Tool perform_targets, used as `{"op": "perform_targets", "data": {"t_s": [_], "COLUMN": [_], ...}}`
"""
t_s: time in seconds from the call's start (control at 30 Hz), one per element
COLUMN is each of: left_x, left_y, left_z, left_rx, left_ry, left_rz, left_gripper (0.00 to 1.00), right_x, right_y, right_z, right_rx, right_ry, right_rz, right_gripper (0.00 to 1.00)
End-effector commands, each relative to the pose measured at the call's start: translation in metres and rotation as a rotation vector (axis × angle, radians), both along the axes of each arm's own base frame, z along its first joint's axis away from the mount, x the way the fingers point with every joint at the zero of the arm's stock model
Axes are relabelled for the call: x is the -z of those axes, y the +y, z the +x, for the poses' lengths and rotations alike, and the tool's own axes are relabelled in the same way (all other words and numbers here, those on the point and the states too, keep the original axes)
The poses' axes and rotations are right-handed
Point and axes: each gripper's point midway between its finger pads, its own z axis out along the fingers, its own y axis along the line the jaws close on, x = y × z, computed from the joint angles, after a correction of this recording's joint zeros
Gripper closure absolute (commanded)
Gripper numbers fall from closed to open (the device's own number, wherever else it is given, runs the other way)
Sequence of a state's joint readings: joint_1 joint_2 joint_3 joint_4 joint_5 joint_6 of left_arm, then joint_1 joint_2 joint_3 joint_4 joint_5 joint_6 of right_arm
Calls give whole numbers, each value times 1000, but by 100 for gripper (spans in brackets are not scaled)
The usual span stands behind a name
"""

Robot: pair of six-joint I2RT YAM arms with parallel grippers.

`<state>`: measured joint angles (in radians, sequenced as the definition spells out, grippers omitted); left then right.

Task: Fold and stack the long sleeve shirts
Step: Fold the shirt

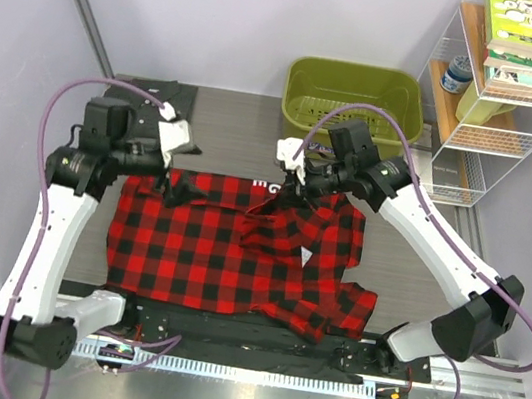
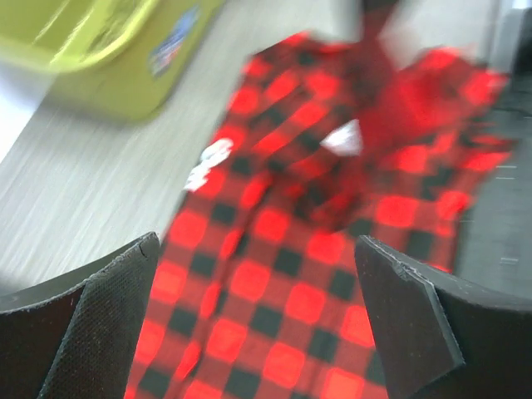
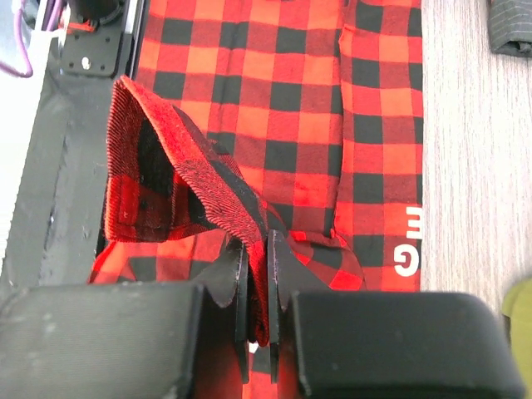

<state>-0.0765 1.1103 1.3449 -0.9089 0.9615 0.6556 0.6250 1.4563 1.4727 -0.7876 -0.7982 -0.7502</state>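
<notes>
Red-and-black plaid flannel shirt [image 1: 187, 248] lay on the grey desk [image 1: 237, 124]. Right claw [image 3: 258, 249] was clamped on its raised fold; left claw [image 2: 256, 249] hovered above it, fingers apart. Left-wrist view was blurred; the left arm partly hid the dark charcoal shirt [image 1: 146, 93].

Lilac walls [image 1: 225, 11], grey table [image 1: 237, 124], wire shelf [image 1: 493, 175]

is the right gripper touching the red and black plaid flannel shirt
Touching. The right wrist view shows the right gripper shut on a raised fold of the red-and-black plaid flannel shirt, with fabric pinched between its jaws.
</notes>
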Motion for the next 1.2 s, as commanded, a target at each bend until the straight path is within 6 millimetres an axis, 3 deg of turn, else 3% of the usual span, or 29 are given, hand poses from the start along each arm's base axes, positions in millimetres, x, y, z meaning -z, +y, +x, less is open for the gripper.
{"op": "perform_targets", "data": {"t_s": [0.0, 0.07, 0.13, 0.17, 0.2, 0.23, 0.53, 0.63, 0.67, 0.7, 0.73, 0.8, 0.83, 0.87, 1.0, 1.03, 1.1, 1.17], "left_x": [8, 19, 11, 20, 7, 8, 17, 23, 27, 29, 30, 36, 38, 38, 54, 56, 61, 59], "left_y": [-32, -45, -54, -58, -64, -71, -111, -117, -116, -116, -115, -113, -113, -112, -98, -95, -86, -85], "left_z": [-42, -55, -46, -46, -38, -37, -44, -44, -39, -37, -35, -31, -32, -35, -82, -86, -85, -77], "left_rx": [118, 163, 123, 98, 90, 76, 91, 83, 52, 41, 34, 22, 26, 45, 191, 196, 135, 92], "left_ry": [86, 114, 42, 85, 4, -6, 30, 21, 15, 15, 11, 3, 11, 9, 60, 53, 53, 84], "left_rz": [-24, -23, -55, -81, -122, -123, -138, -129, -114, -106, -100, -80, -71, -58, -5, -4, -29, -66], "left_gripper": [0, 0, 0, 0, 0, 0, 1, 16, 29, 37, 53, 72, 90, 95, 100, 100, 100, 100], "right_x": [-27, -27, -27, -27, -25, -24, -19, -19, -19, -21, -22, -25, -27, -26, -17, -19, -10, -2], "right_y": [15, 20, 25, 27, 28, 30, 40, 45, 44, 45, 45, 43, 43, 43, 23, 8, -10, -33], "right_z": [10, 9, 6, 4, 4, 3, 0, -2, -2, -3, -3, -6, -7, -6, 10, 21, 32, 53], "right_rx": [41, 38, 34, 30, 34, 35, 67, 73, 73, 72, 69, 60, 57, 60, 156, 210, 264, 341], "right_ry": [21, 28, 36, 38, 40, 47, 54, 64, 62, 56, 50, 35, 28, 21, -33, -44, -20, 14], "right_rz": [62, 67, 68, 71, 69, 65, 35, 30, 31, 37, 42, 55, 59, 57, -2, -4, -18, -26], "right_gripper": [99, 99, 99, 99, 99, 99, 99, 99, 99, 99, 99, 99, 99, 99, 52, 31, 4, 0]}}
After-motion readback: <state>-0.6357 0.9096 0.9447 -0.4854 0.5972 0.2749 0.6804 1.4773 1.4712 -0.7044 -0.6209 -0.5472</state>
